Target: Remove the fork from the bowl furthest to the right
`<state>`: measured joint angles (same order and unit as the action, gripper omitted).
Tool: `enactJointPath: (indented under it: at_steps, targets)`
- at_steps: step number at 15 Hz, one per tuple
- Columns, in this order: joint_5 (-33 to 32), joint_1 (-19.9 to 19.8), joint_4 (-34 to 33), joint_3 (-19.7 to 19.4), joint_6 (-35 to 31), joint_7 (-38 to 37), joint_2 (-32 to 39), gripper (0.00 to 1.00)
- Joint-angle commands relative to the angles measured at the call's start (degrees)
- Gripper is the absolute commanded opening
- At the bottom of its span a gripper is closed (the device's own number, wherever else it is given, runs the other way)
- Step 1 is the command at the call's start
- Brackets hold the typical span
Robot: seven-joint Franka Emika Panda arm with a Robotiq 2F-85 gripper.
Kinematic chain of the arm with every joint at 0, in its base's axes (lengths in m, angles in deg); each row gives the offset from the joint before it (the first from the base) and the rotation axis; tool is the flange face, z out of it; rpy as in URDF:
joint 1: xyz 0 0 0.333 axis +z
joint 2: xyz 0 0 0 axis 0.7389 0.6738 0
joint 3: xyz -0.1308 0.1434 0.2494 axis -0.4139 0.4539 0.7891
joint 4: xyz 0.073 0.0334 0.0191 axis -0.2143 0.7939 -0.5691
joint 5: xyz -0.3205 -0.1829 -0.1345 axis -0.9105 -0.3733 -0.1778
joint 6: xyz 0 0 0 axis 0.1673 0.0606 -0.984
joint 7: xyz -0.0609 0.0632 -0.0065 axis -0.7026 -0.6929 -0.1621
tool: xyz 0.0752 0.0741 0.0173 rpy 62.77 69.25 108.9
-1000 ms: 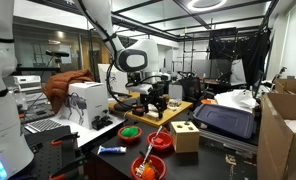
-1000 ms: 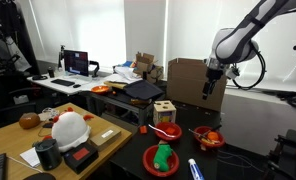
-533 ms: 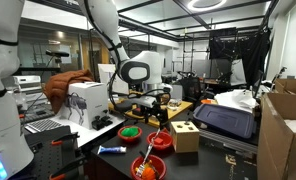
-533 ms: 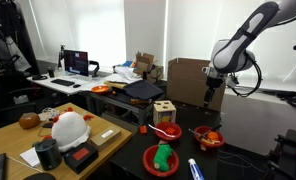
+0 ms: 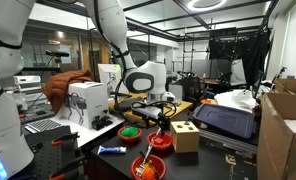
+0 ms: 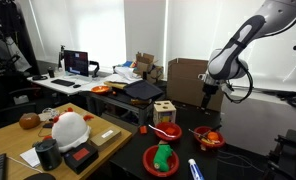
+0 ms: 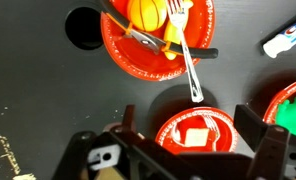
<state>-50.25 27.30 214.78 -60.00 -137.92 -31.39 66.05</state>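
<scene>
The red bowl with an orange object inside [image 7: 153, 40] is at the top of the wrist view. The thin silver metal fork [image 7: 180, 50] lies across it, its handle reaching past the rim toward me. In the first exterior view the bowl [image 5: 146, 166] [image 6: 209, 137] sits at the table's front edge, and the fork [image 5: 152, 147] sticks up out of it. My gripper [image 7: 193, 135] [image 5: 160, 113] [image 6: 210, 96] is open and empty. It hangs above the table, over the fork's handle.
A red bowl with green inside [image 7: 293, 105] [image 5: 131, 131] [image 6: 163, 158] and a blue flat object [image 7: 286, 40] [image 6: 195, 168] lie nearby. A wooden block box [image 5: 185, 135] [image 6: 164, 110] stands beside the bowls. A black round spot [image 7: 85, 28] is on the dark table.
The arm has swung down and closer to the bowls. The gripper stays open and empty. The fork and bowls have not moved.
</scene>
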Motion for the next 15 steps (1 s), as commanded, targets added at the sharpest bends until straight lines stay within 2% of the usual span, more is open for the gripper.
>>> enactJointPath:
  at_steps: [1, 8, 15]
  targets:
    - [1.75, -2.27, -3.46, 4.03, 0.0, 3.69, 5.81, 1.0]
    - [0.66, -3.44, -9.84, 7.76, 0.47, 3.19, 16.4, 1.0]
    - [-4.49, -2.03, -16.56, 5.4, -0.81, 3.0, 25.44, 1.0]
